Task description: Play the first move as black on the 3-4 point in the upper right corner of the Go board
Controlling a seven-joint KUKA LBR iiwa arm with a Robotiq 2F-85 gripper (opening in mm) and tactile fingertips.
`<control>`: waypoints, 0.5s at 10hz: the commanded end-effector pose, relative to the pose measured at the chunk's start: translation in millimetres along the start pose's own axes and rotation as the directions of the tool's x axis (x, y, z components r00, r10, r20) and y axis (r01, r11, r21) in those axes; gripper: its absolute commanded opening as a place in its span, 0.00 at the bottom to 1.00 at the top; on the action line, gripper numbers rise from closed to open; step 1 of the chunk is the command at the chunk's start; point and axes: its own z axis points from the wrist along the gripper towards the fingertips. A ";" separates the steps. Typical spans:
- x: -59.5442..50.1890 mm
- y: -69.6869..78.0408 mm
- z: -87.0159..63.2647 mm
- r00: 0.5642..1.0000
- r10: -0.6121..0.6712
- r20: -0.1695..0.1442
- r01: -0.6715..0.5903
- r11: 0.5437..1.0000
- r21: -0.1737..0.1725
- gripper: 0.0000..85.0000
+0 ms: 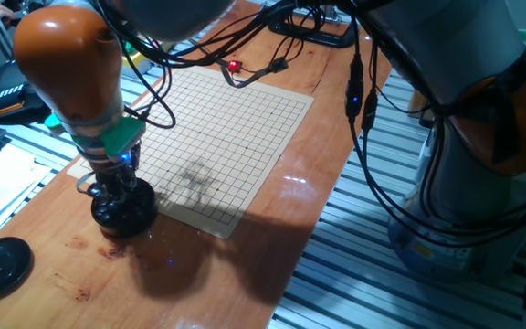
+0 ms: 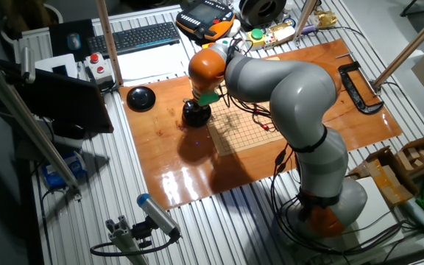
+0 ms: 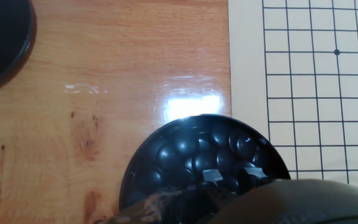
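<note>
A black lid (image 1: 0, 266) lies at the left on the wooden surface (image 1: 53, 228). Right of it, the end effector (image 1: 120, 194) reaches down into the bowl (image 1: 124, 212) of black stones (image 3: 201, 155); whether its fingers are spread cannot be told. Further right, just beside the bowl, lies the bare board (image 1: 217, 146).

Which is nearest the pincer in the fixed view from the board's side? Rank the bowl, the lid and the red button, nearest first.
1. Bowl: right under the pincer, at the board's near-left corner.
2. Lid: on the table's front-left corner.
3. Red button: past the board's far edge.
</note>
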 end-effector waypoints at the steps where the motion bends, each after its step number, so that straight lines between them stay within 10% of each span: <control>1: 0.1 0.1 0.0 1.000 0.000 0.000 0.000 1.000 0.000 0.33; 5: 0.2 0.3 0.6 1.000 -0.001 0.005 0.001 1.000 0.005 0.33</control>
